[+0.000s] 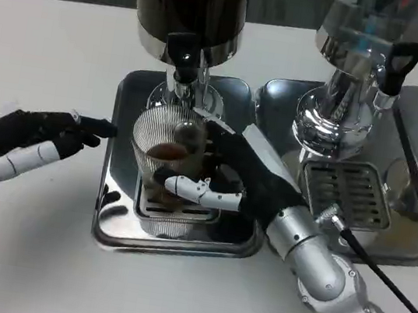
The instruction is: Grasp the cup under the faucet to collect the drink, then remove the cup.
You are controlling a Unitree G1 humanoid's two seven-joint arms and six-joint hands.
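The right hand (225, 179) wraps around the ribbed clear cup (166, 150), which has a little brown drink inside, under the faucet (184, 62). Left of it, the left hand (33, 146) hovers open, holding nothing.

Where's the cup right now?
In the head view the ribbed clear cup stands on the drip tray under the dark dispenser's faucet, gripped by the right hand.

Ribbed clear glass cup (165, 144), glossy metal tray (111, 228), matt white table (52, 46)
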